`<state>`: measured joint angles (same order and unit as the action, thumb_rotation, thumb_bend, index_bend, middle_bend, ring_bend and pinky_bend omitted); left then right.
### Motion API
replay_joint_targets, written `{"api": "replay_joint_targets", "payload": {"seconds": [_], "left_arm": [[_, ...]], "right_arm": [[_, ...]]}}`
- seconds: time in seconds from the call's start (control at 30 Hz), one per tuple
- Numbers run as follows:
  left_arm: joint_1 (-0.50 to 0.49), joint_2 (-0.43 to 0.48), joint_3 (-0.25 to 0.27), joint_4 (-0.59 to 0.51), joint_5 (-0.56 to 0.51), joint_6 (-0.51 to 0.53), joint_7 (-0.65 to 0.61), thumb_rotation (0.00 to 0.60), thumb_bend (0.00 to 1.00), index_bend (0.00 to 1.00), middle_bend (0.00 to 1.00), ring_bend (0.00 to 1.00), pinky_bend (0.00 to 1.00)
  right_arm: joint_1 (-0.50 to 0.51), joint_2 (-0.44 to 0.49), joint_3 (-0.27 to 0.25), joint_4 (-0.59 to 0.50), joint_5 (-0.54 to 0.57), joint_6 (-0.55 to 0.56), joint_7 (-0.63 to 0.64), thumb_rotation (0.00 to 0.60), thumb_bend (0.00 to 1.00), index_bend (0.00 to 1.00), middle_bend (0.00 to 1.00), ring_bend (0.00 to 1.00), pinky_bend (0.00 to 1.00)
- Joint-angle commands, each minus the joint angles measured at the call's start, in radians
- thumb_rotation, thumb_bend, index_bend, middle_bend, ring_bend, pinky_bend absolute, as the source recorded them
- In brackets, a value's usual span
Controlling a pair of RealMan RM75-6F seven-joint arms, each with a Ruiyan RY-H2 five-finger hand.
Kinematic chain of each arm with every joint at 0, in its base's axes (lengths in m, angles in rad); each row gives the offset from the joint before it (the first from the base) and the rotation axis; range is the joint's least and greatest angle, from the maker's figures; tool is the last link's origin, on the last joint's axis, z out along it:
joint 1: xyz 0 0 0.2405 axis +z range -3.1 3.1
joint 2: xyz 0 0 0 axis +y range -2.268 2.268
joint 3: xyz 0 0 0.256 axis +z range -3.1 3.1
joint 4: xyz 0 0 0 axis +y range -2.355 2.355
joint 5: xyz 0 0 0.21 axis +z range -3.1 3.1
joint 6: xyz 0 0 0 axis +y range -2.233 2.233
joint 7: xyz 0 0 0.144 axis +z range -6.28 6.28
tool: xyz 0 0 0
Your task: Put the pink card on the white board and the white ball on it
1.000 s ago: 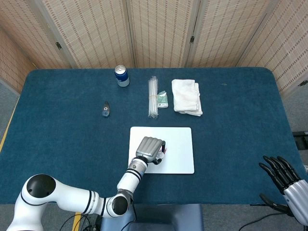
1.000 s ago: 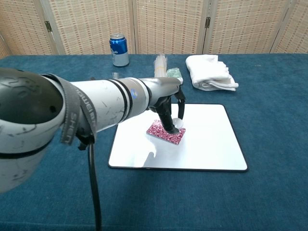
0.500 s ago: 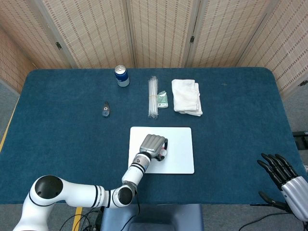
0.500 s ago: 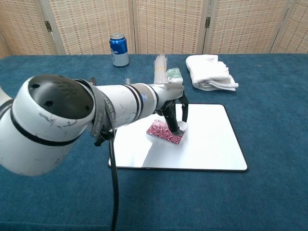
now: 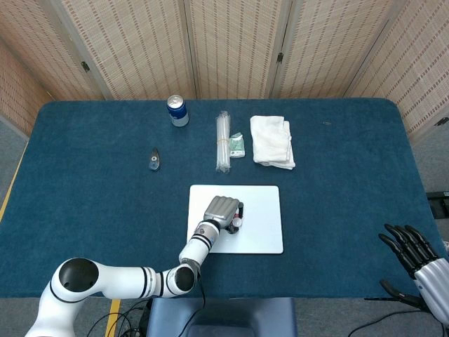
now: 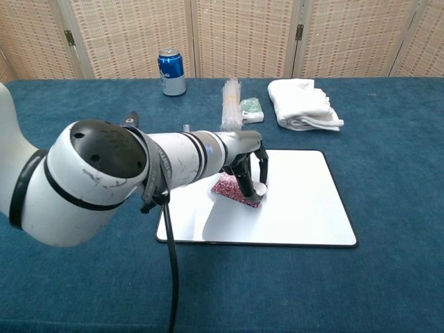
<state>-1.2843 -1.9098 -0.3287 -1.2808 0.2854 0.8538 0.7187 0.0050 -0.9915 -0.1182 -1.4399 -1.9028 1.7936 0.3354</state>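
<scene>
On the board [image 6: 298, 208], the left hand [image 5: 222, 210] pinches the ball [image 6: 259, 189] over the card [image 6: 232, 189], right hand [image 5: 414, 247] spread idle; a careless release could roll it off.

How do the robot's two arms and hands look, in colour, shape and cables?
The left arm is glossy white, round-jointed, with black bands and a black cable hanging below. The left hand has a grey metallic back and dark fingers. The right hand shows black fingers above a silver-grey wrist.

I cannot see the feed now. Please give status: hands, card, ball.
Left hand holds white ball over pink card, card on white board. Right hand open, off to the side. Nothing in the way.
</scene>
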Motion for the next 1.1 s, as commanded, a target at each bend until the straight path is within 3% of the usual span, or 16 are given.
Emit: {"api": "replay_joint_targets", "payload": {"seconds": [0.03, 0.67, 1.1], "left_arm": [[0.0, 0.003, 0.001, 0.001, 0.001, -0.003, -0.002, 0.6, 0.33, 0.5, 1.0, 1.0, 1.0], [0.017, 0.051, 0.027, 0.017, -0.002, -0.047, -0.039, 0.6, 0.33, 0.5, 1.0, 1.0, 1.0], [0.028, 0.093, 0.049, -0.032, -0.01, -0.044, -0.058, 0.6, 0.33, 0.46, 1.0, 1.0, 1.0]], "right_arm": [[0.0, 0.0, 0.0, 0.0, 0.0, -0.001, 0.0, 0.6, 0.17, 0.0, 0.0, 0.0, 0.0], [0.006, -0.003, 0.003, -0.017, 0.007, -0.027, -0.03, 0.6, 0.17, 0.0, 0.0, 0.0, 0.0], [0.003, -0.005, 0.01, -0.024, 0.016, -0.026, -0.04, 0.6, 0.17, 0.0, 0.0, 0.0, 0.0]]}}
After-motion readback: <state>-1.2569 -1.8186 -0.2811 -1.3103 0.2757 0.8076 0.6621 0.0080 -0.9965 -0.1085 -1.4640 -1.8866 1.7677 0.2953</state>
